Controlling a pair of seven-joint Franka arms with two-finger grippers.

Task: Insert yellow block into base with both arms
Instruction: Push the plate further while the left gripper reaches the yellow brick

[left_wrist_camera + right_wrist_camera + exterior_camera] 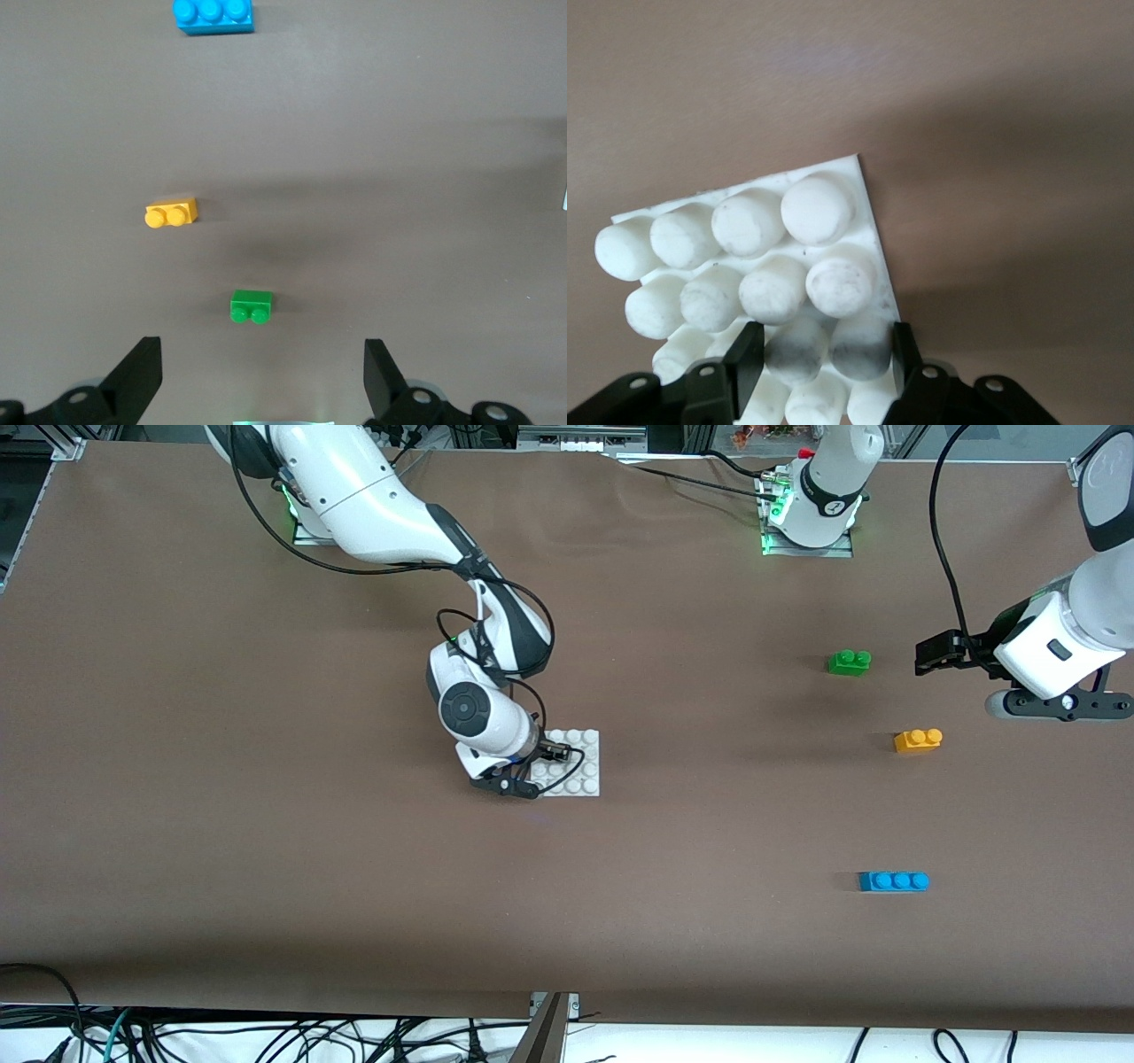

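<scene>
- Right tool is clamped on the edge of the base, a flat white plastic plate of round studs on the brown surface.
- Glossy yellow block lies toward the left arm's end.
- Left tool hovers wide above the green brick.

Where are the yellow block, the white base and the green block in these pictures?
yellow block (918, 740): front view, on its front side face.
white base (580, 766): front view, on the studded top, near the middle.
green block (252, 306): left wrist view, on its top, at the studs.
</scene>
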